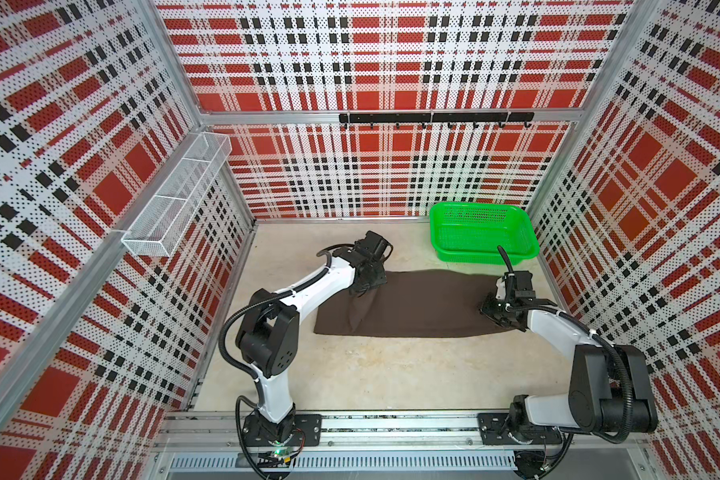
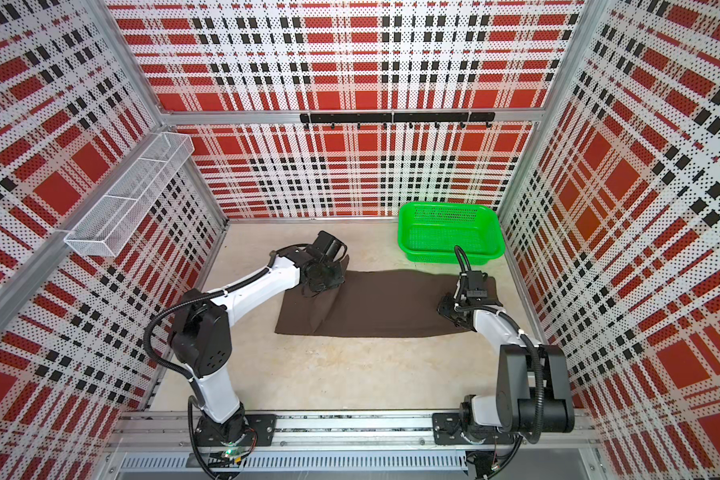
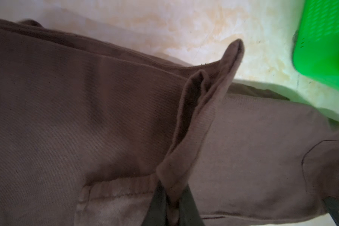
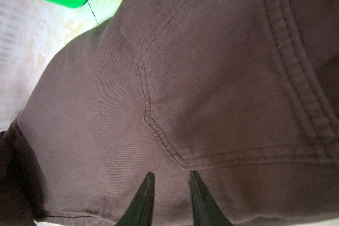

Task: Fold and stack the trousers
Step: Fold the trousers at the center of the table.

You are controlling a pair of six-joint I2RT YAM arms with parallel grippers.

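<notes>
The dark brown trousers (image 1: 425, 303) (image 2: 387, 303) lie as a long folded band across the middle of the table. My left gripper (image 1: 360, 293) (image 2: 308, 293) is over their left part, shut on a pinched ridge of cloth that rises in a peak. In the left wrist view the hem stands up between the fingertips of the left gripper (image 3: 171, 195). My right gripper (image 1: 489, 309) (image 2: 445, 309) sits low over the right end. In the right wrist view the right gripper (image 4: 171, 176) is open, its tips apart on flat cloth (image 4: 204, 88) beside a stitched pocket seam.
A bright green mesh basket (image 1: 474, 255) (image 2: 449, 253) (image 3: 325, 49) stands at the back right, just behind the trousers' right end. A white wire shelf (image 1: 175, 195) hangs on the left wall and a black hook rail (image 1: 435, 117) on the back wall. Bare beige tabletop (image 1: 371, 374) lies in front.
</notes>
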